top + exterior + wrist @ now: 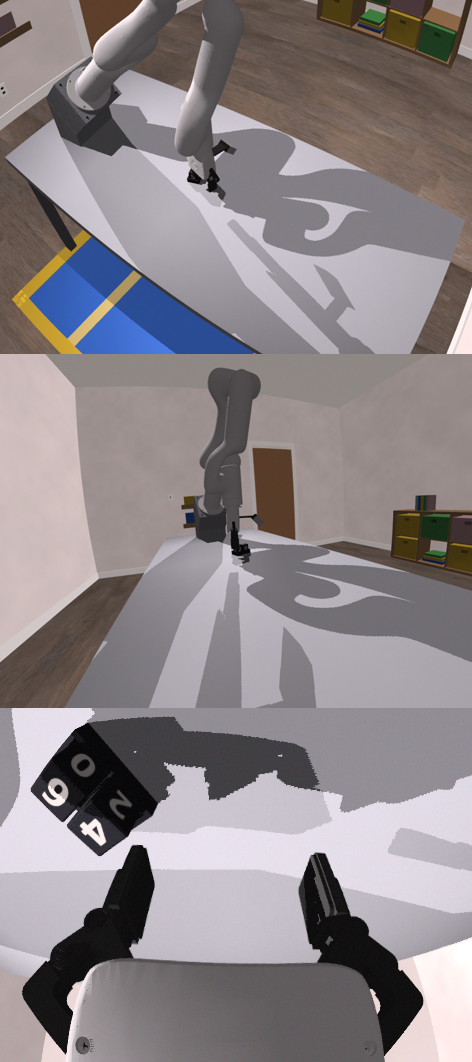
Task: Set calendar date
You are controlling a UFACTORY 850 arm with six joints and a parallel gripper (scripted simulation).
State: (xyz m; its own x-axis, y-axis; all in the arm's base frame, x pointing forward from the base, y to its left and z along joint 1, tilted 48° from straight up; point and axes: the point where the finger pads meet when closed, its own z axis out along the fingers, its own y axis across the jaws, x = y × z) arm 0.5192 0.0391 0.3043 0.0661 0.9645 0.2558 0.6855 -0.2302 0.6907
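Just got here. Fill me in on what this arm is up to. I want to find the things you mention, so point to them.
The arm is working on a cube calendar that should read 15, but it isn't handling anything right now. Its gripper [215,183] [228,867] is open, off to one side of the two number cubes [242,548] [91,793]. They sit side by side, showing 2 and 0 toward the exterior camera, with 9 or 6 and 4 on top.

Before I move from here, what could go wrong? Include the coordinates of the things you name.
The left finger [137,875] looks close to the cube showing 4 [94,832] in the wrist view, so a sideways swing may knock it. The two cubes sit side by side, so closing on one could drag the other, the 6 cube [56,791], or shift the tray.
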